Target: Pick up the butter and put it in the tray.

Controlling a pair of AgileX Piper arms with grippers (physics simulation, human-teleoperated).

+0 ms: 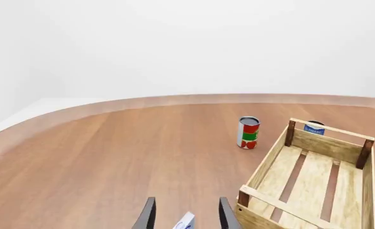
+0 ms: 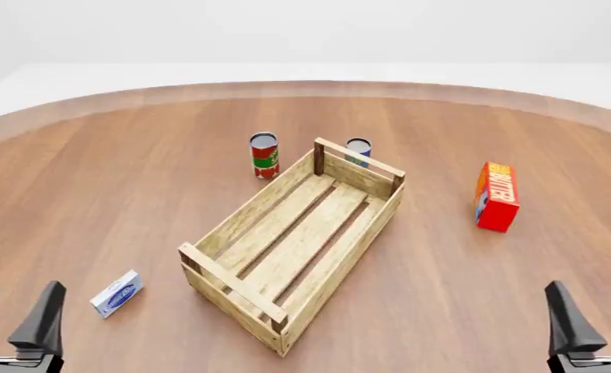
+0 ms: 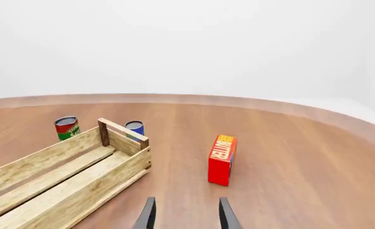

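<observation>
Nothing's underway yet as far as I can judge: the butter (image 2: 497, 196) stands upright on the table (image 2: 119, 210), out toward the right edge, well apart from the tray (image 2: 235, 281). The tray sits slantwise in the middle of the table, and its slatted floor holds nothing. So the whole job is left: the reach, the grasp, the lift, the carry and the drop.

The right gripper (image 2: 594, 325) hangs at the near edge, fingers spread wide with nothing between them, and it looks the natural one for this, since the butter stands on its side of the table. In its wrist view the carton is straight ahead, beyond the fingertips. The left gripper (image 2: 13, 318) waits at the near left corner, also spread and holding nothing, with a small white-and-blue box (image 2: 116, 294) lying flat just beyond it.

Now, what can't I make out? Both grippers are cut off by the front view's lower edge, so only their fingers show. Beyond the tray's far end a red-and-green can (image 2: 264, 155) stands clear, but the blue can (image 2: 358, 148) is half hidden behind the end slat. Its label is unreadable.
</observation>
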